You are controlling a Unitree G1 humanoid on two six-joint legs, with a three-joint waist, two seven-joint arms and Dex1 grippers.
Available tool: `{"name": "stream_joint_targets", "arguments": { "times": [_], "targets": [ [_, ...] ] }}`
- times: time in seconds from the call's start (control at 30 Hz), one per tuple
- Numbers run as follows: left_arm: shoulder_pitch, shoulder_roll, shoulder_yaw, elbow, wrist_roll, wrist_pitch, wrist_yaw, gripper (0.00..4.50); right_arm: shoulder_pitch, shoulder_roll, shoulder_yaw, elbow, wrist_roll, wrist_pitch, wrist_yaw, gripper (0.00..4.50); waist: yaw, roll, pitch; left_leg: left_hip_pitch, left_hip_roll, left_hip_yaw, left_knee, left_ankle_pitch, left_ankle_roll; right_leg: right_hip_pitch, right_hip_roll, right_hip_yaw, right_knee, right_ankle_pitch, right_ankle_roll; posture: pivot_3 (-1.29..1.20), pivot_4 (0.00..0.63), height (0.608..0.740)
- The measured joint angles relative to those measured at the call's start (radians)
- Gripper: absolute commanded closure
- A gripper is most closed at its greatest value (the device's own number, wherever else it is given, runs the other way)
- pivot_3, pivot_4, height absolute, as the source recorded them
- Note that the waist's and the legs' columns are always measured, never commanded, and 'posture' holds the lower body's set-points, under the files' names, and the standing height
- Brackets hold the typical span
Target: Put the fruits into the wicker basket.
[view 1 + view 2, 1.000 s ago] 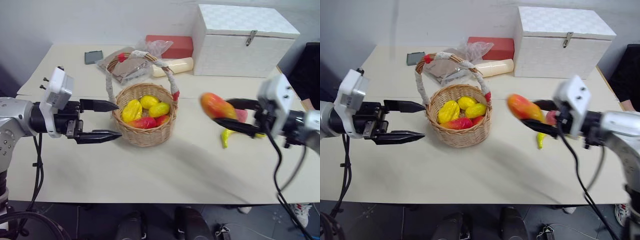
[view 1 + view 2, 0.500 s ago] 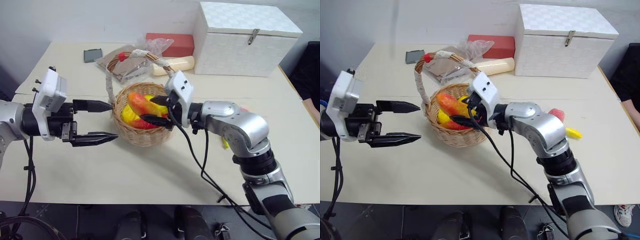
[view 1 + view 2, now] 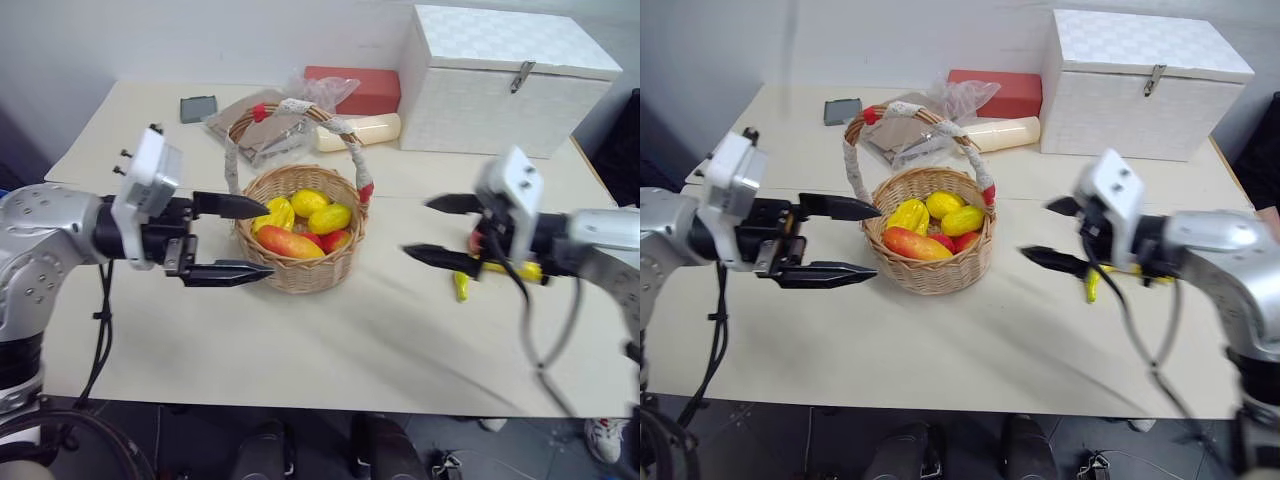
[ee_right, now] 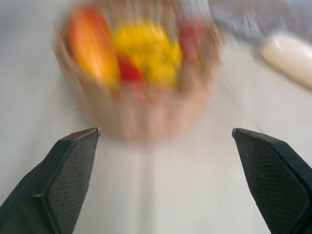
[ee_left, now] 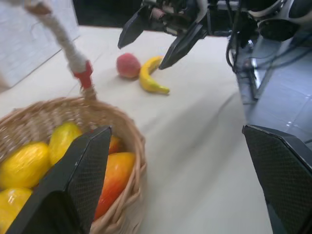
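The wicker basket [image 3: 300,272] stands mid-table, its taped handle arching over it. An orange-red mango [image 3: 288,242] lies inside, on top of small yellow and red fruits. A yellow banana [image 5: 150,79] and a pink peach [image 5: 128,65] lie on the table to the basket's right, touching each other. My right gripper [image 3: 420,227] hovers open and empty between the basket and those two fruits, its fingertips pointing at the basket. At the basket's left side my left gripper [image 3: 264,240] is open and holds nothing, with its upper finger above the rim.
A large white box with a clasp [image 3: 510,80] stands at the back right. Behind the basket lie a red box [image 3: 355,88], a cream cylinder [image 3: 360,132], a plastic bag [image 3: 270,125] and a dark flat device [image 3: 198,108].
My right gripper carried the mango to the basket, let it go there and pulled back to the right, open. My left gripper edged toward the basket.
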Motion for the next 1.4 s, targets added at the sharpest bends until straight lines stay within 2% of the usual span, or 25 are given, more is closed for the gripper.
{"name": "stream_joint_targets", "arguments": {
  "times": [0.1,0.2,0.37,0.47,0.57,0.6,0.93,1.03,1.13,1.2,1.3,1.4],
  "targets": [
    [-0.029,-0.047,-0.057,-0.004,0.003,-0.007,-0.004,0.00,0.064,-0.100,0.046,0.109,-0.165,-0.198,0.054,0.02,-0.015,-0.001,0.001,0.004,0.001,0.005,0.000,0.001,-0.002,0.000,0.002,0.004,0.001,0.000,0.000,0.00,0.150,0.740],
    [-0.046,-0.068,-0.079,-0.004,0.003,-0.009,-0.013,0.00,0.050,-0.077,0.114,0.228,-0.268,-0.317,0.057,0.02,-0.032,-0.001,0.001,0.007,0.003,0.007,0.000,0.002,-0.003,-0.001,0.003,0.008,0.004,-0.001,-0.001,0.00,0.150,0.740],
    [-0.065,-0.072,-0.093,-0.005,0.006,-0.015,-0.021,0.00,-0.002,-0.031,0.248,0.465,-0.443,-0.504,0.058,0.02,-0.027,-0.001,0.001,0.007,0.004,0.008,-0.001,0.002,-0.004,-0.002,0.003,0.009,0.004,-0.001,-0.001,0.00,0.150,0.740],
    [-0.064,-0.065,-0.091,-0.006,0.007,-0.017,-0.021,0.00,-0.039,0.014,0.273,0.572,-0.499,-0.556,0.052,0.65,-0.025,-0.001,0.001,0.007,0.004,0.008,0.000,0.002,-0.003,-0.002,0.002,0.010,0.004,-0.001,-0.001,0.00,0.150,0.740],
    [-0.059,-0.053,-0.086,-0.008,0.009,-0.022,-0.020,0.00,-0.075,0.029,0.290,0.652,-0.553,-0.615,0.039,1.67,-0.025,0.000,0.001,0.007,0.004,0.007,0.000,0.002,-0.003,-0.002,0.002,0.010,0.004,-0.001,-0.001,0.00,0.150,0.740],
    [-0.053,-0.051,-0.080,-0.009,0.009,-0.024,-0.019,0.00,-0.082,0.036,0.290,0.669,-0.563,-0.623,0.038,2.02,-0.026,0.000,0.001,0.007,0.004,0.008,0.000,0.002,-0.003,-0.002,0.002,0.010,0.004,-0.001,-0.001,0.00,0.150,0.740],
    [-0.022,-0.031,-0.049,-0.033,0.008,-0.029,0.002,0.00,-0.094,0.092,0.292,0.739,-0.600,-0.666,0.049,2.02,-0.026,0.000,0.001,0.007,0.004,0.007,0.000,0.002,-0.003,-0.002,0.002,0.010,0.004,-0.001,-0.001,0.00,0.150,0.740],
    [-0.022,-0.031,-0.049,-0.035,0.008,-0.029,0.004,0.00,-0.107,0.112,0.292,0.769,-0.611,-0.672,0.043,2.65,-0.026,0.000,0.001,0.007,0.004,0.008,0.000,0.002,-0.003,-0.002,0.002,0.010,0.004,-0.001,-0.001,0.00,0.150,0.740],
    [-0.023,-0.031,-0.049,-0.035,0.008,-0.029,0.010,0.00,-0.108,0.112,0.283,0.778,-0.613,-0.686,0.044,3.59,-0.026,0.000,0.001,0.007,0.004,0.007,0.000,0.002,-0.003,-0.001,0.002,0.010,0.004,-0.001,-0.001,0.00,0.150,0.740],
    [-0.023,-0.031,-0.049,-0.035,0.008,-0.029,0.011,0.00,-0.107,0.112,0.273,0.777,-0.613,-0.686,0.046,4.04,-0.026,0.000,0.001,0.007,0.004,0.007,0.000,0.002,-0.003,-0.001,0.002,0.010,0.004,-0.001,-0.001,0.00,0.150,0.740],
    [-0.024,-0.031,-0.049,-0.035,0.008,-0.029,0.012,0.00,-0.087,0.114,0.246,0.751,-0.583,-0.670,0.070,4.13,-0.026,0.000,0.001,0.007,0.004,0.007,0.000,0.002,-0.003,-0.002,0.002,0.010,0.004,-0.001,-0.001,0.00,0.150,0.740],
    [-0.020,-0.013,-0.036,-0.027,0.006,-0.020,0.013,0.00,-0.027,0.138,0.168,0.576,-0.409,-0.532,0.159,4.13,-0.025,0.001,0.002,0.007,0.005,0.007,0.000,0.002,-0.003,-0.002,0.002,0.010,0.005,-0.001,-0.001,0.00,0.150,0.740]
  ]
}}
